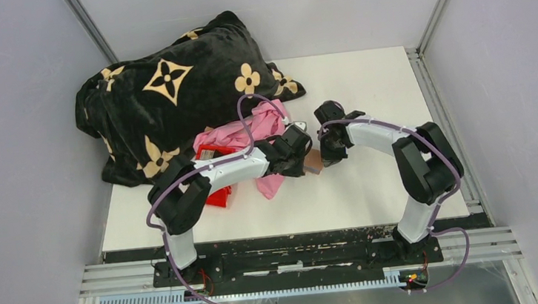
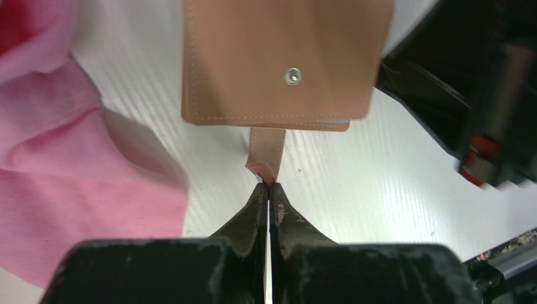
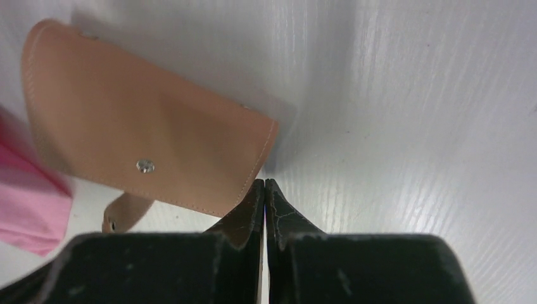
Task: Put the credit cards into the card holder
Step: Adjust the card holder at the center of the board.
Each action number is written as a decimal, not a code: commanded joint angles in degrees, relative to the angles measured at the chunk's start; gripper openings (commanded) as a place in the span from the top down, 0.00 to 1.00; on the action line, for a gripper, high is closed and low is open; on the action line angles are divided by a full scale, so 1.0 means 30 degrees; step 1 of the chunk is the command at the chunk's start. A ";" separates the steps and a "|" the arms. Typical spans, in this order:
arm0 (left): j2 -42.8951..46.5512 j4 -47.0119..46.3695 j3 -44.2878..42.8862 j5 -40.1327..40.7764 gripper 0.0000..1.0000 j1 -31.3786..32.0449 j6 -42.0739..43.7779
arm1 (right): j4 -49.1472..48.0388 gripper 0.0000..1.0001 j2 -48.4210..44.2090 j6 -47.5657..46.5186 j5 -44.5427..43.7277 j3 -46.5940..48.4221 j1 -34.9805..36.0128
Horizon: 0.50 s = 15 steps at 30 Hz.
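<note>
Brown card holder (image 1: 314,161) showing mid worktop (image 1: 364,83) between both tools; left tool (image 2: 268,185) clamping its snap tab (image 2: 266,149); right tool (image 3: 264,183), tips together, resting at its edge, possibly pinching a flap. Leather looking light, floppy; edges offering best hold.

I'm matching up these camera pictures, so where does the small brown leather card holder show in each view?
Top external: the small brown leather card holder is near the picture's middle.
Left wrist: card holder at top centre.
Right wrist: card holder at upper left, tilted.
Shared landmark: the pink cloth, left of it in every view.
</note>
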<state>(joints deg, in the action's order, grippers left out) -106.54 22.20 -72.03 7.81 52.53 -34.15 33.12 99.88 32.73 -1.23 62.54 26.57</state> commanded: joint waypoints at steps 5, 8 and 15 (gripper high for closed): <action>-0.0009 -0.0390 -0.0854 -0.1973 0.97 0.0990 0.0625 | -0.0855 0.96 0.1577 0.0083 -0.0456 0.1865 -0.0448; -0.0121 -0.0654 -0.0972 -0.2551 0.97 0.1195 0.0846 | -0.1022 0.96 0.1991 0.0021 -0.0233 0.2254 -0.0780; -0.0886 -0.1565 -0.1524 -0.4279 0.91 0.1247 0.1016 | -0.1007 0.96 0.3187 -0.0129 0.0705 0.3428 -0.1179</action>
<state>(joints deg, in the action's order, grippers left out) -107.33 21.54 -73.34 -0.01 55.83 -34.13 32.18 107.48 32.67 -0.32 69.34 23.53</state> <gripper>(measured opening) 0.062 0.039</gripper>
